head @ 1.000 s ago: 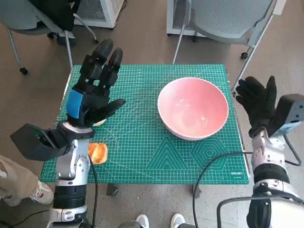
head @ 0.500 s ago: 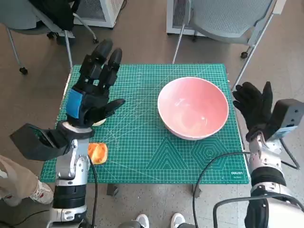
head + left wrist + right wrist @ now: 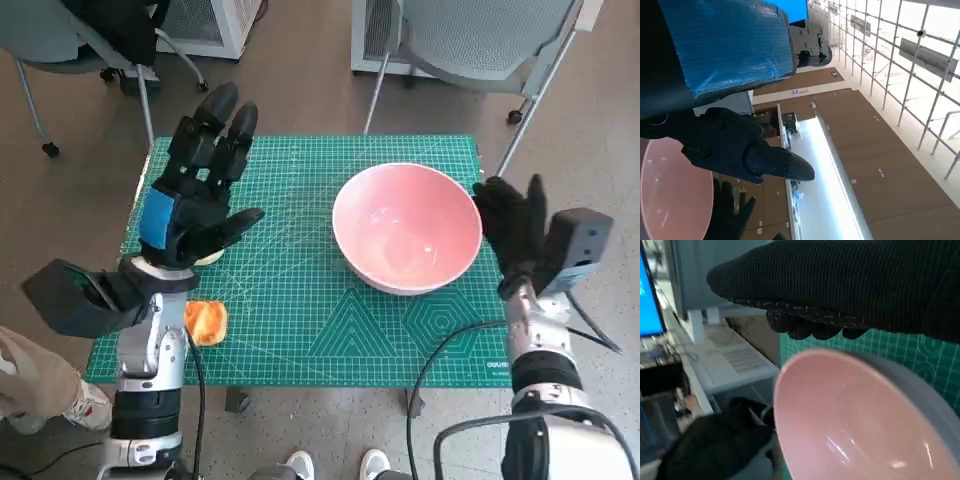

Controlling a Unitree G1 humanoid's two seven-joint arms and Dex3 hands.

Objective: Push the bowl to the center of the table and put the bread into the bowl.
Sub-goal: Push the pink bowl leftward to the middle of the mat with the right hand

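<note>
Surface: green cutting mat (image 3: 300, 290) on small table.
Bowl (image 3: 405, 228): pink, glossy, empty, right of centre.
Bread (image 3: 205, 321): orange, near-left corner.
Right hand (image 3: 512, 228): spread, beside bowl rim.
Left hand (image 3: 195, 185): spread, empty.

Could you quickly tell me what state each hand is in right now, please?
Left hand: open, holding nothing, raised above the mat.
Right hand: open, fingers spread, beside the bowl's rim.

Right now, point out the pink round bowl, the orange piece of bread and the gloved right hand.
pink round bowl (image 3: 405, 235), head view, inner bottom.
orange piece of bread (image 3: 206, 321), head view, its middle.
gloved right hand (image 3: 512, 232), head view, palm.
</note>
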